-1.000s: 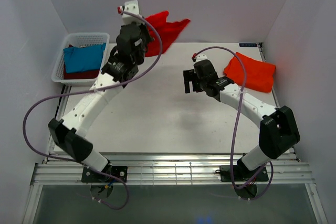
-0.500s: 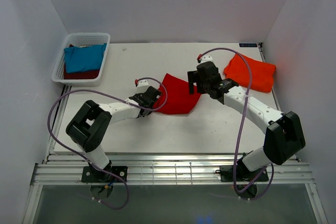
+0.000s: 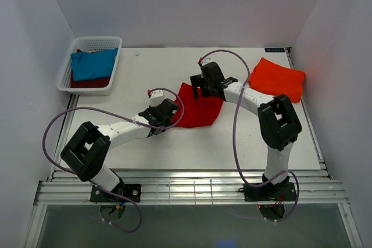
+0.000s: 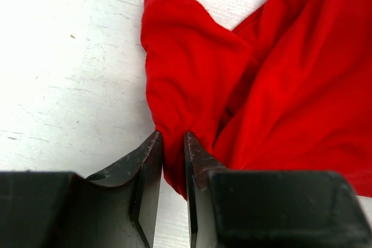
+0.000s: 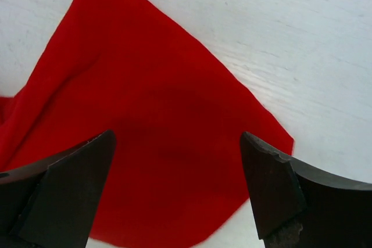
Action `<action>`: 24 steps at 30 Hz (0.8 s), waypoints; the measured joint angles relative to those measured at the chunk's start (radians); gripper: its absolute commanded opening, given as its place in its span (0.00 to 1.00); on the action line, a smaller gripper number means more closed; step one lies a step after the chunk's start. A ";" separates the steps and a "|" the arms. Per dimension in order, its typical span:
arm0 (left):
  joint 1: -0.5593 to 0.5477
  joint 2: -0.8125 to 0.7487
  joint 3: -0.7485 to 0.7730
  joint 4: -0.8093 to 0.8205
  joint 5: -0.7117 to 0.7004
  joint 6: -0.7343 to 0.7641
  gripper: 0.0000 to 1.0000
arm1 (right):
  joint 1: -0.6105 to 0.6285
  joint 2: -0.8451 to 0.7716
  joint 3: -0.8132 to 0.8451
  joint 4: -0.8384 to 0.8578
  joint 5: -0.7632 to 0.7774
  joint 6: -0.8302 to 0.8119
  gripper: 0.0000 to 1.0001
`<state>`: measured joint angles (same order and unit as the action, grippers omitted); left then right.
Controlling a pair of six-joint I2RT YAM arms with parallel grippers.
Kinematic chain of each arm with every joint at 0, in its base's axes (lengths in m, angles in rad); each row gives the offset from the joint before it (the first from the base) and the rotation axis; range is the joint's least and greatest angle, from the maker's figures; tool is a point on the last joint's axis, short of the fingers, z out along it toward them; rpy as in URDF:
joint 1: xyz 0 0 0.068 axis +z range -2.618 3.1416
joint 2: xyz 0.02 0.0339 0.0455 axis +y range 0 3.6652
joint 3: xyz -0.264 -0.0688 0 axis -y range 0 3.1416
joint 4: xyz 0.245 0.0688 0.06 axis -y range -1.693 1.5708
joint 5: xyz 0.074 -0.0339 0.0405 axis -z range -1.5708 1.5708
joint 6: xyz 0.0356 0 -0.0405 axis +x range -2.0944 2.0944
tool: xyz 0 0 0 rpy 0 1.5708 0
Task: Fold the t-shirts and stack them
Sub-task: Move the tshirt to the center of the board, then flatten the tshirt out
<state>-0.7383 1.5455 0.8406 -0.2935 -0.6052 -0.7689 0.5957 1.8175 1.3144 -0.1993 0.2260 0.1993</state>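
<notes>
Bright red t-shirt [image 3: 197, 107] lies crumpled and partly spread on the bench [image 3: 192, 140], about mid-bench, between the two arms. Left tool [image 3: 172, 113] is low at the shirt's left edge. In the wrist view its fingers [image 4: 150, 161] are drawn almost together with a fold of the red cloth lying loose between the tips, and the cloth bunches in ridges just beyond them. Right tool [image 3: 199, 90] sits over the shirt's far corner, its fingers [image 5: 270, 184] spread wide with nothing between them and flat red cloth showing below in the gap. Orange-red t-shirt [image 3: 278, 78] lies folded at the far right of the bench, well apart from the red one. White mesh basket [image 3: 96, 41] at far left holds a teal-blue t-shirt [image 3: 93, 65] on top of a dark maroon t-shirt [image 3: 87, 82].
</notes>
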 measured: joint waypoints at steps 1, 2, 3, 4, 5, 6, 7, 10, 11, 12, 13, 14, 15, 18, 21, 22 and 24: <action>0.000 -0.005 0.000 0.000 -0.002 0.000 0.32 | 0.000 0.047 0.042 -0.005 -0.016 -0.001 0.89; 0.000 -0.010 0.000 -0.002 -0.006 -0.002 0.32 | 0.000 0.108 0.098 -0.003 -0.039 -0.003 0.87; 0.000 -0.012 0.000 -0.004 -0.009 -0.004 0.32 | 0.000 0.156 0.150 0.000 -0.054 -0.003 0.87; 0.000 -0.012 0.000 -0.006 -0.009 -0.007 0.31 | -0.001 0.205 0.206 0.000 -0.074 -0.002 0.85; 0.000 -0.012 -0.001 -0.009 -0.009 -0.008 0.31 | -0.001 0.243 0.256 -0.001 -0.084 -0.002 0.85; 0.000 -0.012 -0.002 -0.012 -0.009 -0.010 0.31 | 0.000 0.277 0.301 0.002 -0.097 -0.002 0.85; 0.000 -0.012 -0.003 -0.014 -0.008 -0.010 0.31 | -0.001 0.305 0.337 0.004 -0.106 -0.002 0.84; 0.000 -0.013 -0.008 -0.015 -0.008 -0.011 0.31 | -0.001 0.361 0.418 0.007 -0.127 -0.004 0.81; 0.000 -0.014 -0.010 -0.016 -0.008 -0.011 0.31 | -0.001 0.376 0.441 0.007 -0.133 -0.006 0.79; 0.000 -0.017 -0.013 -0.018 -0.008 -0.011 0.31 | 0.000 0.391 0.462 0.008 -0.138 -0.006 0.77; 0.000 -0.020 -0.015 -0.020 -0.007 -0.011 0.31 | 0.000 0.408 0.480 0.011 -0.145 -0.008 0.75; 0.000 -0.025 -0.017 -0.022 -0.008 -0.011 0.31 | 0.000 0.419 0.490 0.014 -0.150 -0.009 0.75; 0.000 -0.031 -0.019 -0.022 -0.007 -0.011 0.31 | -0.001 0.429 0.492 0.016 -0.155 -0.009 0.74; 0.000 -0.052 -0.026 -0.022 -0.008 -0.011 0.31 | 0.000 0.454 0.492 0.015 -0.171 -0.009 0.70; 0.000 -0.064 -0.031 -0.023 -0.008 -0.010 0.31 | -0.001 0.478 0.492 0.015 -0.189 -0.010 0.61; 0.000 -0.064 -0.032 -0.023 -0.008 -0.010 0.31 | -0.001 0.483 0.492 0.015 -0.194 -0.008 0.58; 0.000 -0.064 -0.034 -0.023 -0.008 -0.010 0.31 | -0.001 0.494 0.492 0.014 -0.215 -0.008 0.53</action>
<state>-0.7383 1.4811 0.8070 -0.3168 -0.6136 -0.7792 0.5949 2.3112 1.8065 -0.1848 0.0113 0.1909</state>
